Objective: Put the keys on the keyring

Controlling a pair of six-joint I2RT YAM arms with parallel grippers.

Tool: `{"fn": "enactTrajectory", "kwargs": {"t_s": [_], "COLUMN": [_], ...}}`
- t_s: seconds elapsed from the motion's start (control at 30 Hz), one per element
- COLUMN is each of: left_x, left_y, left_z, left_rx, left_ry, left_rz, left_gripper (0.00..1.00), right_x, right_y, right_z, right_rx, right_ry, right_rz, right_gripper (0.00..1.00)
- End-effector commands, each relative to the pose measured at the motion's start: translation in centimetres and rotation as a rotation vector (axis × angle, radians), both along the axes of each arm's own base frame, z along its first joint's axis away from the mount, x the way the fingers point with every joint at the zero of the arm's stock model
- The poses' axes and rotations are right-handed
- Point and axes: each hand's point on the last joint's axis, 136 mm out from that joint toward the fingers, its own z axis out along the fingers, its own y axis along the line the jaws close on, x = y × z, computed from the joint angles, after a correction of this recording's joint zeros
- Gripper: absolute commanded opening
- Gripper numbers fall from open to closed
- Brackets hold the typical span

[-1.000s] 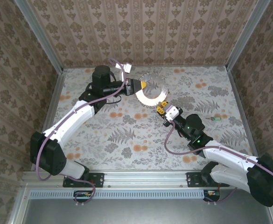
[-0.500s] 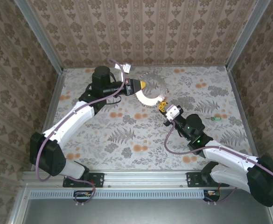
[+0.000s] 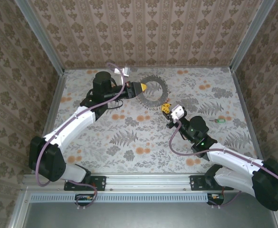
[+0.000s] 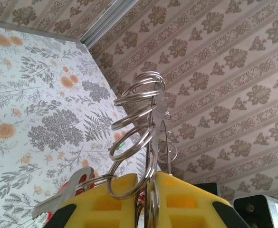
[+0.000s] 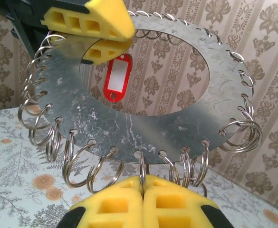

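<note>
The keyring (image 5: 143,128) is hanging up in the air above the far middle of the worktop (image 3: 129,137), between the two arms. It is looking like a flat, shiny metal plate with a big hole in the middle and lots of small rings (image 5: 79,166) dangling all around its edge. The left fingers (image 3: 141,87) are squeezing shut on the far-left edge of the plate and are carrying it. The right fingers (image 5: 139,192) are pressing tight together just under the plate's near edge, and one small ring is running down between them, so they seem to be pinching that ring. A key (image 4: 65,194) is hanging from the plate close to the left fingers, and a red tag (image 5: 116,78) is showing through the big hole. A small green thing (image 3: 218,120) is lying on the worktop well off to the right; I cannot tell what it is. The plate is looking stiff and quite light, but smooth and slippery, so gripping it flat on the edge is probably the safest way. The small rings are likely springy and swinging freely, so each one is needing a firm pinch on its wire before a key is going on.
</note>
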Motion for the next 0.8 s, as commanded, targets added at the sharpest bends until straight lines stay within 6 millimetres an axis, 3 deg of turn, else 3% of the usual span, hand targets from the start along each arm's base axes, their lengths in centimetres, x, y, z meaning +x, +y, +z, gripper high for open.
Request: {"fn": "enactTrajectory", "kwargs": {"t_s": [0.0, 0.3, 0.47, 0.6, 0.77], "left_x": [0.1, -0.2, -0.6, -0.6, -0.2], "left_y": [0.5, 0.0, -0.4, -0.5, -0.1], "left_z": [0.3, -1.1, -0.5, -0.4, -0.8], "left_rx": [-0.035, -0.043, -0.046, -0.048, -0.024], "left_ry": [0.015, 0.067, 0.039, 0.023, 0.016], "left_rz": [0.024, -0.006, -0.038, -0.035, 0.006], "left_gripper": [0.00, 0.00, 0.00, 0.00, 0.00], "right_x": [0.1, 0.7, 1.8, 1.5, 1.2], "right_y": [-0.2, -0.5, -0.7, -0.1, -0.9], "right_z": [4.4, 4.7, 3.3, 2.5, 3.3], "right_rx": [0.120, 0.119, -0.008, -0.062, -0.012], "right_ry": [-0.060, -0.037, 0.034, 0.079, 0.065], "right_rz": [0.014, 0.025, -0.028, 0.010, -0.005], "right_gripper": [0.00, 0.00, 0.00, 0.00, 0.00]}}
